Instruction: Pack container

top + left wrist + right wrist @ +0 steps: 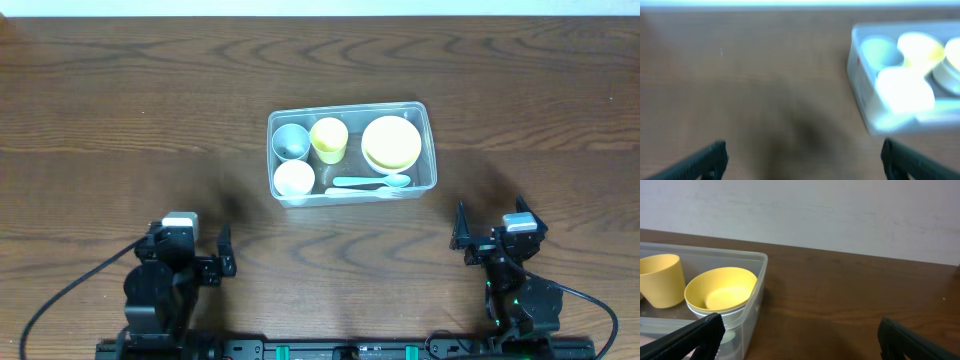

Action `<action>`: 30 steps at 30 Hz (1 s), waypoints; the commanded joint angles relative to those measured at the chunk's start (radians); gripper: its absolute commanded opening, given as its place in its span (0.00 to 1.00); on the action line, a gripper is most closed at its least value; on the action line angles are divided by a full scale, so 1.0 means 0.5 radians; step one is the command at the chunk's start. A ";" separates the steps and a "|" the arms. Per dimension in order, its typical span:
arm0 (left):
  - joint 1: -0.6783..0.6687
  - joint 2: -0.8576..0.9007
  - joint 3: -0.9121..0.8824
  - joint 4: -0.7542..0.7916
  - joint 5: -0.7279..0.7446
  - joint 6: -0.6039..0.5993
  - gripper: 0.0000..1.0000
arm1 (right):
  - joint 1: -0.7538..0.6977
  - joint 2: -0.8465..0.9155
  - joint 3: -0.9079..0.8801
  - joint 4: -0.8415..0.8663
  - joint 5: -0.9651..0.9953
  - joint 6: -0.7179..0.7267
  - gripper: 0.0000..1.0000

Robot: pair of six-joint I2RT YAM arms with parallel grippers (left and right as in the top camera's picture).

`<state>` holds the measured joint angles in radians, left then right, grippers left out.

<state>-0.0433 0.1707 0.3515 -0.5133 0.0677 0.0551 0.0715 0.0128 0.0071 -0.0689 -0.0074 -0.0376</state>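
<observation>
Jaws on both arms stand wide apart and hold nothing: in each wrist view the two dark fingertips sit at opposite lower corners with bare counter [120, 120] between them, and in the right view the container's corner too. The left arm [165, 270] and right arm [515, 255] are at the near edge, well apart from the work.

The container [350, 108] lies mid-counter, between the two arms and farther out, long side facing them. It already holds a grey cup [290, 141], a yellow cup [329, 139], a white cup [294, 179], a yellow bowl [391, 142] nested in a white one, and a pale green spoon [372, 182] along the near wall. No loose items show on the counter, so the packing looks close to done.

The bin is probably light, thin-walled and slick, likely to flex if pinched hard. The rim at the short ends looks like the best hold, one arm on each side and kept level, since the loose contents could slide or tip.
</observation>
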 commanded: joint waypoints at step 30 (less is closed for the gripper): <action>0.018 -0.338 -0.695 0.885 -0.122 0.392 0.98 | 0.016 -0.014 -0.003 -0.007 -0.007 -0.024 0.99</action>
<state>-0.0402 0.0105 0.0200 -0.0296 0.0498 0.2657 0.0715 0.0124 0.0071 -0.0685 -0.0074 -0.0376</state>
